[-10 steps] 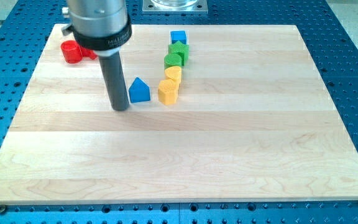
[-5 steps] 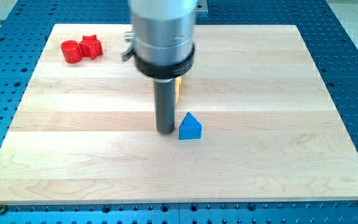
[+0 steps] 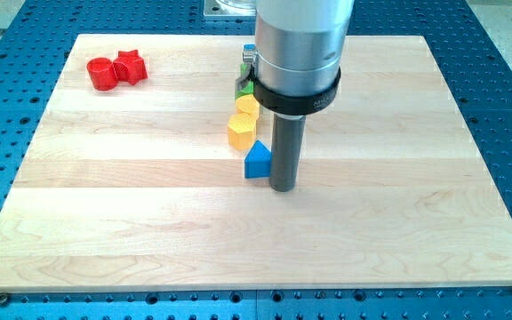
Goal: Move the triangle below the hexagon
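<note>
The blue triangle block [image 3: 257,161] sits on the wooden board [image 3: 398,204], just below and a little right of the yellow hexagon [image 3: 241,132], almost touching it. My tip [image 3: 283,188] rests on the board right against the triangle's right side. A second yellow block [image 3: 247,107] sits above the hexagon. Above that, green blocks [image 3: 244,87] and a blue block [image 3: 248,52] show only as slivers beside my arm's grey body, which hides most of them.
A red cylinder [image 3: 102,74] and a red star [image 3: 131,67] sit together at the board's top left corner. The board lies on a blue perforated table [image 3: 505,107].
My tip moved from the triangle's left side around to its right side. The triangle shifted up and slightly left, closer under the yellow hexagon.
</note>
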